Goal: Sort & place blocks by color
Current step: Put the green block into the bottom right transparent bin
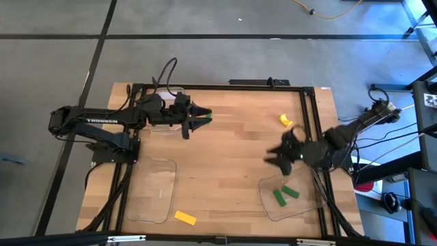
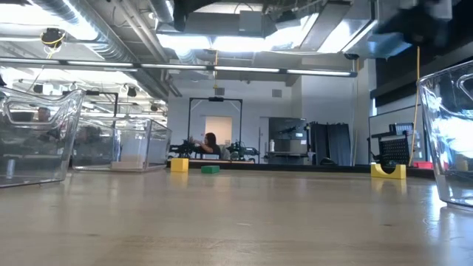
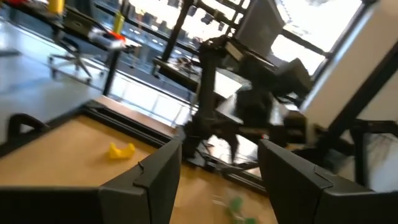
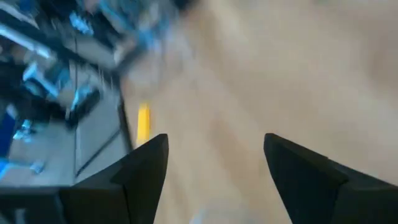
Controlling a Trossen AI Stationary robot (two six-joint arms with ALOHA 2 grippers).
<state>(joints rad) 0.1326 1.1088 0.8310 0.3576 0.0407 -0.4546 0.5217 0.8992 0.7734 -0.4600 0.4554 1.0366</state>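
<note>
Blocks point(image 1: 286, 194), 2 green in right tray point(image 1: 270, 205), both arms' jaws released, empty

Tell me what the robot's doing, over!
Right gripper open, empty, beside the right tray holding two green blocks. Left gripper open near a green block. Yellow blocks unsorted. Nothing blocking.

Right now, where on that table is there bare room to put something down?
The wide wooden middle, between the left claw and right claw, lies bare. The right tray is crowded by green blocks. A yellow block lies beside the left tray.
</note>
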